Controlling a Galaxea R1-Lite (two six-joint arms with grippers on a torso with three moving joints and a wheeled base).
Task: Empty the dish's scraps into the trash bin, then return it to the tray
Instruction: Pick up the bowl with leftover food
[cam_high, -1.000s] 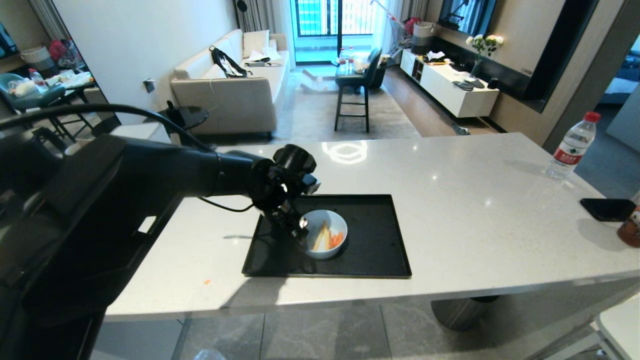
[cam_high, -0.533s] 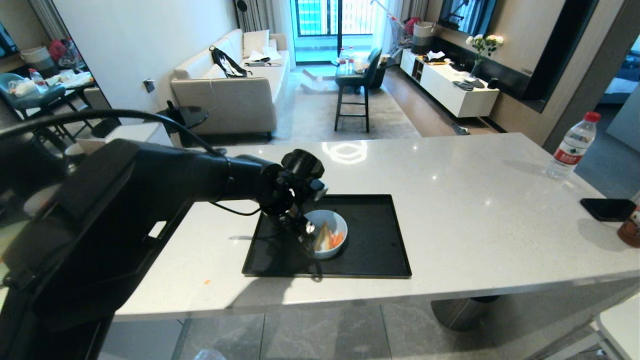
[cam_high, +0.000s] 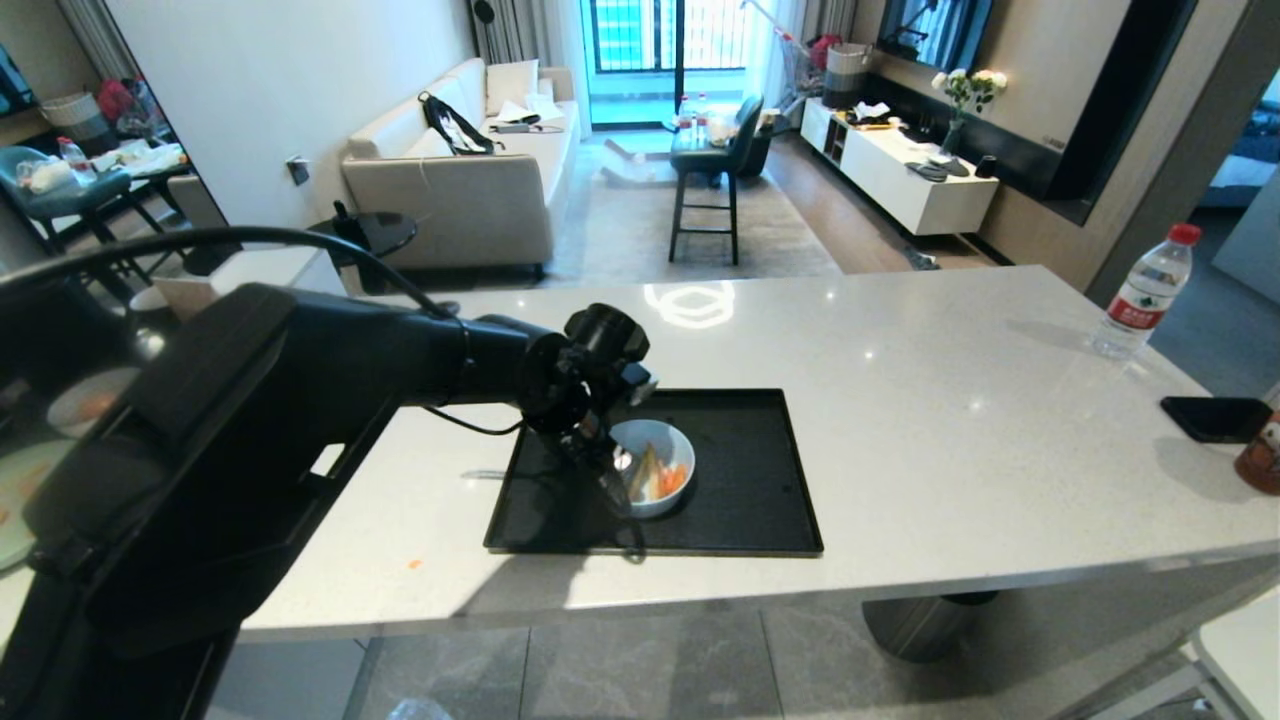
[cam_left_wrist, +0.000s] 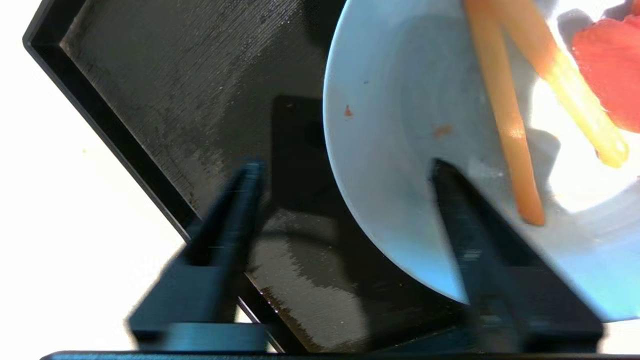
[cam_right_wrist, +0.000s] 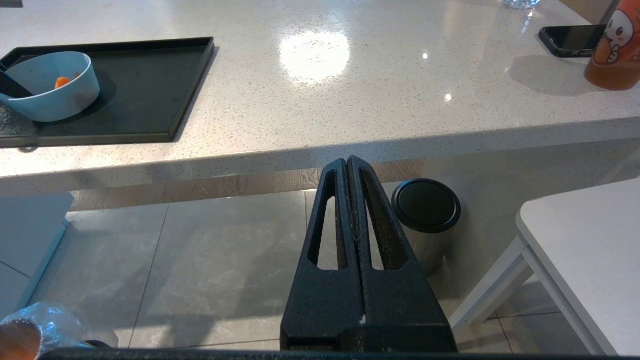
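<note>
Pale blue-white round deep bowl (cam_left_wrist: 400, 150) on matte-black tray (cam_high: 740, 500) sits between left gripper (cam_left_wrist: 345, 220) open jaws straddling its rim; off-centre closing could tip yellow-orange sticks (cam_left_wrist: 505, 125) out; right gripper (cam_right_wrist: 352, 172) closed.

The left arm reaches forward, its gripper (cam_left_wrist: 345, 175) pointing down with the jaws apart. The right gripper (cam_right_wrist: 347, 165) hangs low, fingers pressed together.

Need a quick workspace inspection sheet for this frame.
Surface: white speckled counter, one orange crumb.
Job's things: pale blue bowl with yellow-orange food sticks on black rectangular tray; bag-lined bin on the floor.
Clutter: water bottle, black phone.
Grippers: left gripper straddles bowl's rim, not clamped; right gripper shut, below the counter edge.
Cables: black cable along left arm.
Surroundings: sofa, steel bin.
</note>
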